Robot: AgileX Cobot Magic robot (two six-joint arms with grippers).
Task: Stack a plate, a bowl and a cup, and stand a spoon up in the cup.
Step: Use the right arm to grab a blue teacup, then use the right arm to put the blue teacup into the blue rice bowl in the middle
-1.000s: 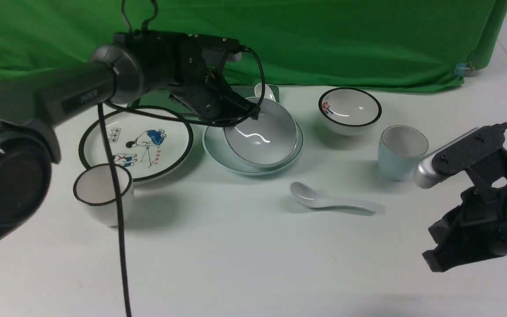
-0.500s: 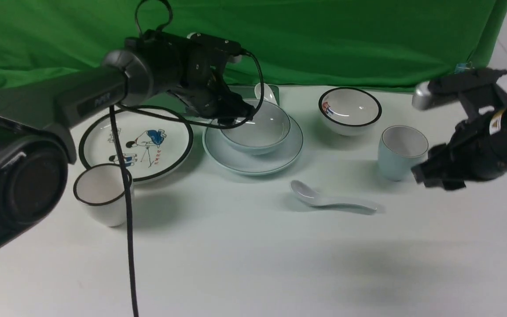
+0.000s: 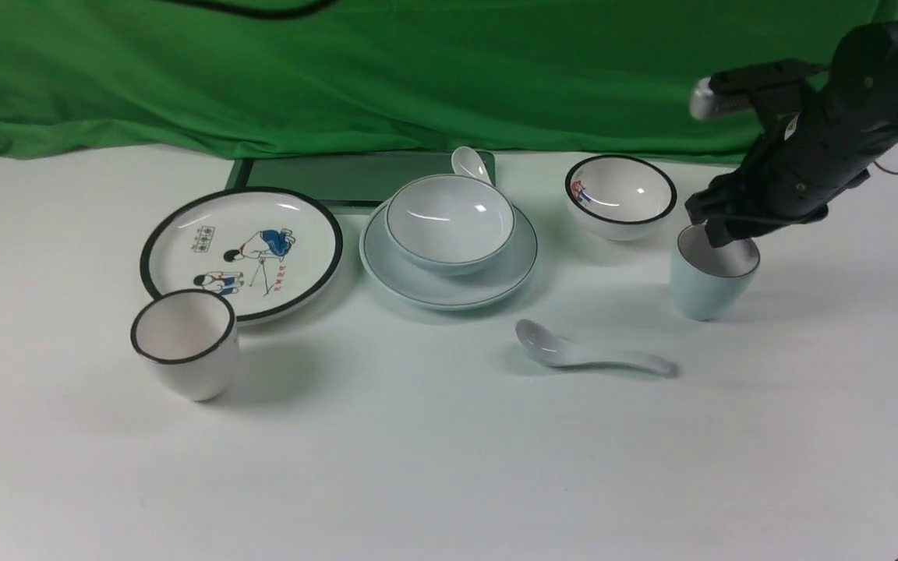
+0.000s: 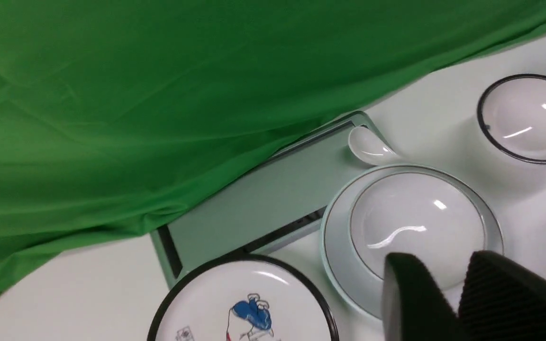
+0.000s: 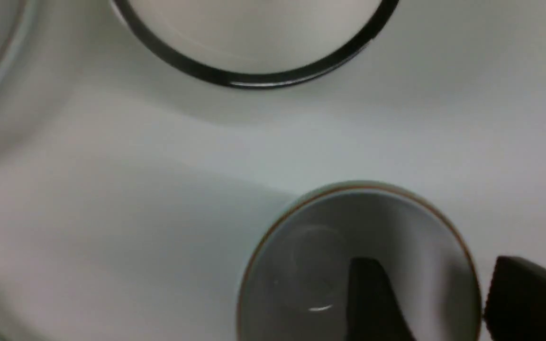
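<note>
The pale blue-green bowl (image 3: 449, 222) sits upright on the pale blue-green plate (image 3: 418, 284) at mid-table; both show in the left wrist view, bowl (image 4: 415, 213) and plate (image 4: 337, 255). My left gripper (image 4: 439, 265) is open and empty, above the bowl's edge; it is out of the front view. The pale blue cup (image 3: 706, 284) stands to the right. My right gripper (image 3: 718, 232) is open at its rim, one finger inside the cup (image 5: 330, 246) and one outside (image 5: 432, 279). The white spoon (image 3: 585, 354) lies on the table in front of the plate.
A white cartoon plate with a black rim (image 3: 240, 253) and a white black-rimmed cup (image 3: 184, 343) are on the left. A white black-rimmed bowl (image 3: 620, 195) stands behind the cup. A second spoon (image 3: 471, 164) rests on a dark flat tray (image 3: 340, 178) by the green cloth.
My left gripper let go of the bowl, which now sits level on the plate, and the arm left the front view. My right arm came down a little and moved back onto the cup's rim.
</note>
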